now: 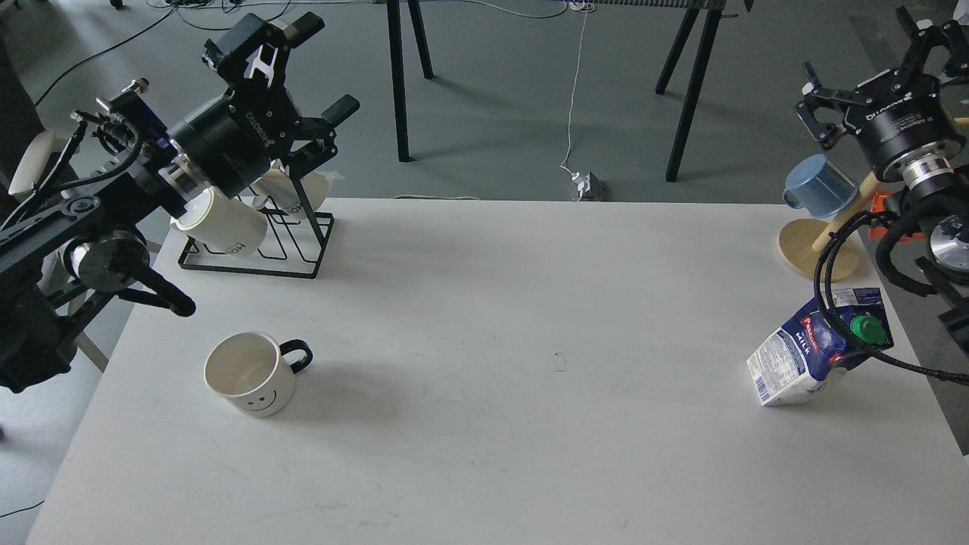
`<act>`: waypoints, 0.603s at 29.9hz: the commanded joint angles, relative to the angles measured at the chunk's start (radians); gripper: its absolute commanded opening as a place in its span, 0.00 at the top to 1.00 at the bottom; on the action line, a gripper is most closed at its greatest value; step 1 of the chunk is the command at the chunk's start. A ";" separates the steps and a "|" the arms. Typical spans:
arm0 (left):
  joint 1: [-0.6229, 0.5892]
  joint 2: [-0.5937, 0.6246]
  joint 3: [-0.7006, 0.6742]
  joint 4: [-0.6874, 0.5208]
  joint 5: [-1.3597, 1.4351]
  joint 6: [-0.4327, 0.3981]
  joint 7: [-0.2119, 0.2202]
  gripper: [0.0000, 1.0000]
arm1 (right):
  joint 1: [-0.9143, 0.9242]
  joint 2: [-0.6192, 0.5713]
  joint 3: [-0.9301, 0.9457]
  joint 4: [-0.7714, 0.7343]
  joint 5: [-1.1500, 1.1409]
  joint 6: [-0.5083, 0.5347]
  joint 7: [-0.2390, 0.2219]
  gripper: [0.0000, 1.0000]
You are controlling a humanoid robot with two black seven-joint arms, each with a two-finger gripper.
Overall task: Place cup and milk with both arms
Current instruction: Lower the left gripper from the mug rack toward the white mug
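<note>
Smiley mug [253, 375] near left: rigid, breakable, take its rim. Milk carton [821, 348] right: light, crushable, grasp its sides. Left gripper [322, 68] and right gripper [870, 64] both spread, empty.

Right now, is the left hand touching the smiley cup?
Apart. The head view shows the left hand raised far above the cup, with bare table between.

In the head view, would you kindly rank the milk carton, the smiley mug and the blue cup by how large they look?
1. Milk carton, largest.
2. Smiley mug.
3. Blue cup, smallest; it hangs farther from the camera, so its true size against the mug is unsure.
</note>
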 commanded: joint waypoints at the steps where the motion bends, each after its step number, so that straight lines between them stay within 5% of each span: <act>1: 0.075 0.105 -0.003 -0.058 0.117 0.000 -0.020 0.00 | -0.003 -0.030 -0.001 0.003 0.000 0.000 0.000 0.01; 4: 0.127 0.154 0.002 -0.064 0.192 0.000 -0.054 0.01 | -0.004 -0.040 -0.001 0.004 0.000 0.000 0.002 0.01; 13: 0.190 0.199 0.017 -0.059 0.549 0.050 -0.052 0.00 | 0.005 -0.040 -0.003 0.003 -0.002 0.000 0.002 0.01; 18: 0.204 0.193 0.032 0.005 0.715 0.145 -0.068 0.01 | 0.003 -0.043 -0.003 0.004 -0.002 0.000 0.002 0.01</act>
